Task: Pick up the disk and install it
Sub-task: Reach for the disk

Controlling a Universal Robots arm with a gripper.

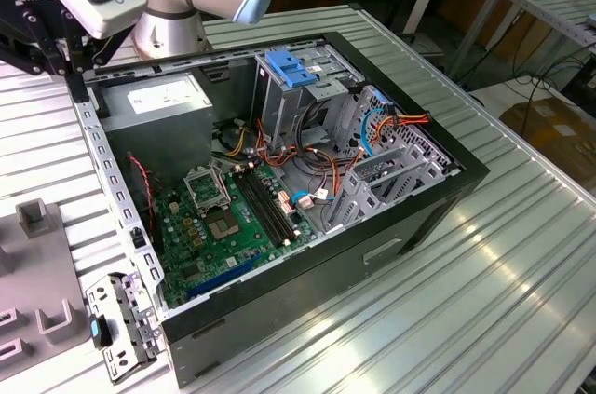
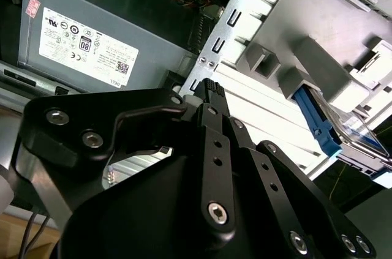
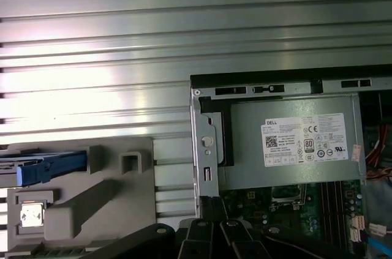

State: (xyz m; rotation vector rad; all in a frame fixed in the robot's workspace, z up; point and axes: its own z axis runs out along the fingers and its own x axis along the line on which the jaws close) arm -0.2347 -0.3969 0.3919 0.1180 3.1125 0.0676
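The disk [image 3: 44, 167] is a silver-grey drive in a bright blue carrier, resting in a grey moulded fixture [image 3: 92, 201] on the table beside the open computer case. The second wrist view catches the disk's [image 2: 318, 125] blue rail at the fixture's [image 2: 306, 66] edge. My gripper [image 2: 209, 90] hangs over the case's metal rim near the power supply, well apart from the disk. Its black fingers meet at the tip with nothing between them. In the first wrist view the gripper [image 3: 210, 210] sits just inside the case's edge, and in the exterior view the gripper [image 1: 67, 63] is over the case's far left corner.
The open case [image 1: 438, 184] holds a motherboard [image 1: 223, 226], a grey power supply [image 3: 288, 142], cables and a drive cage topped by a pale-blue ribbed plate [image 1: 291, 68]. A perforated grey bracket with a blue tab [image 1: 116, 327] lies by the case's front left corner. Ribbed aluminium table all around.
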